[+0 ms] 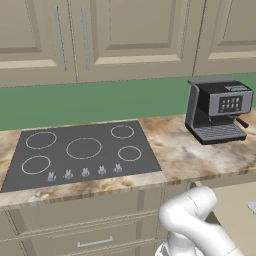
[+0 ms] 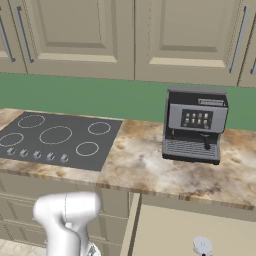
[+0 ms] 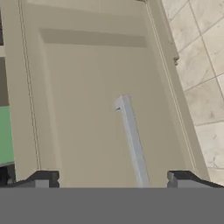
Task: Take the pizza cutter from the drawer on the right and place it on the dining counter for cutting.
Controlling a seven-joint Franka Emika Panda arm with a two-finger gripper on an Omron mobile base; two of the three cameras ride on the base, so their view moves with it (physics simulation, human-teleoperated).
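The drawer (image 2: 165, 227) stands open, and the pizza cutter (image 2: 202, 246) looks light and stiff with a slippery wheel; grab its handle. The gripper (image 3: 111, 180) spreads wide, empty.

Black cooktop (image 1: 82, 152) beside grey coffee machine (image 1: 218, 110)

Cooktop (image 1: 82, 152): smooth, dark grey glass-like slab with pale ring markings and small metallic knobs. Counter (image 2: 145, 167): polished tan-brown marbled stone. Coffee machine (image 2: 194, 124): matt dark body with brushed silver-grey metal panels. Wall cabinets (image 1: 130, 35): matt beige painted panels with slim satin metal handles. Backsplash (image 1: 95, 102): flat matt green. Drawer (image 2: 200, 225): plain, smooth pale-tan inside. Drawer front (image 3: 96, 100): matt beige with a satin grey metal handle (image 3: 132, 140). Floor (image 3: 201, 65): pale tiles.
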